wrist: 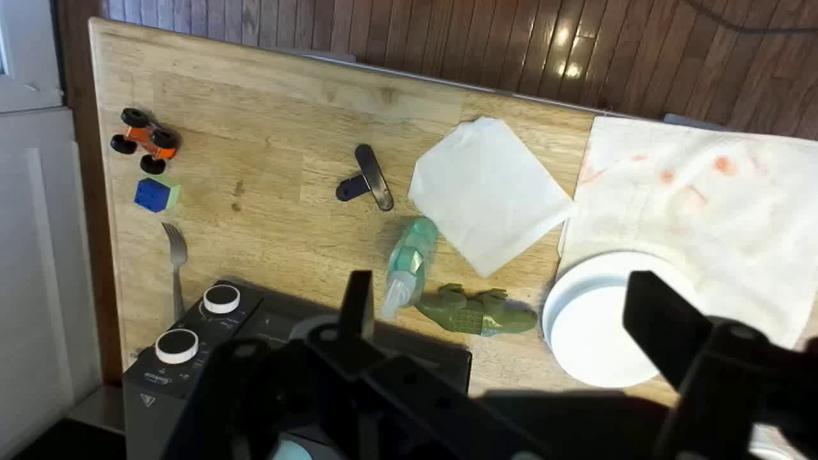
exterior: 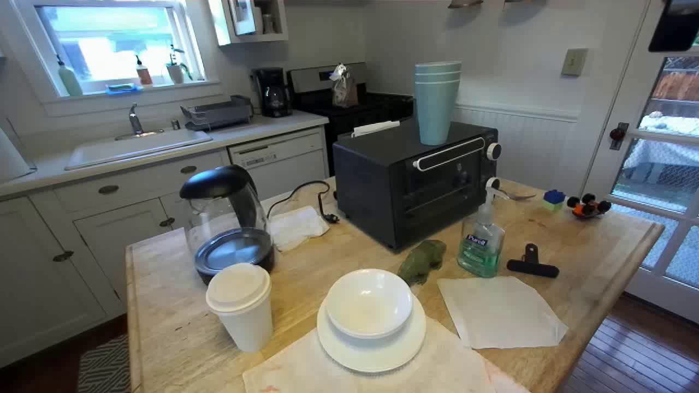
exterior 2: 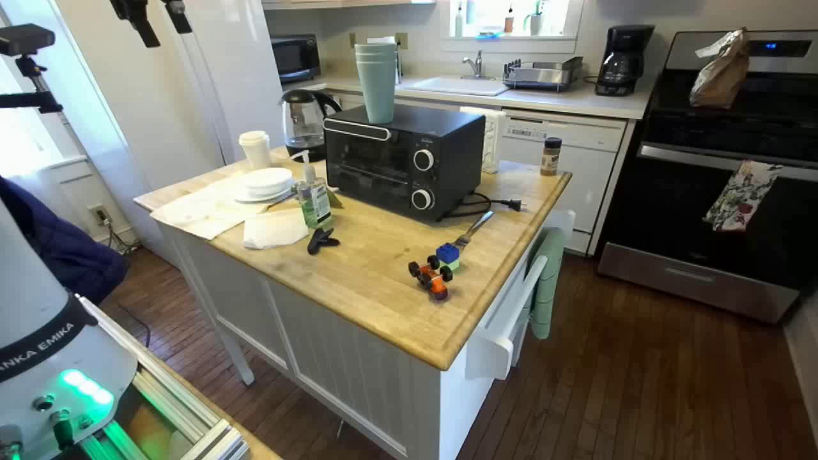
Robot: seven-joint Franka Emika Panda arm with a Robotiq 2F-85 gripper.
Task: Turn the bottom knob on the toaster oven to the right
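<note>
The black toaster oven [exterior: 371, 191] stands on the wooden island in both exterior views [exterior 2: 457, 153]. Its front has two white-rimmed knobs, one above the other. The bottom knob [exterior 2: 422, 199] shows plainly in an exterior view; elsewhere the pump of a sanitizer bottle partly covers it [exterior: 492, 182]. The wrist view looks down on the bottom knob [wrist: 222, 299] and the top knob [wrist: 177, 345]; I cannot read their pointer positions. My gripper [wrist: 499, 291] is open and empty, high above the table, with its fingers apart. In an exterior view my gripper [exterior 2: 167, 37] hangs at the top left, away from the oven.
Stacked pale green cups [exterior: 438, 103] stand on the oven. The sanitizer bottle [exterior 2: 315, 201] and a green toy animal [wrist: 479, 312] are before its front. A fork [wrist: 177, 262], black clip [wrist: 367, 179], toy car [exterior 2: 431, 278], white bowl [exterior: 369, 303] and kettle [exterior: 226, 218] are around.
</note>
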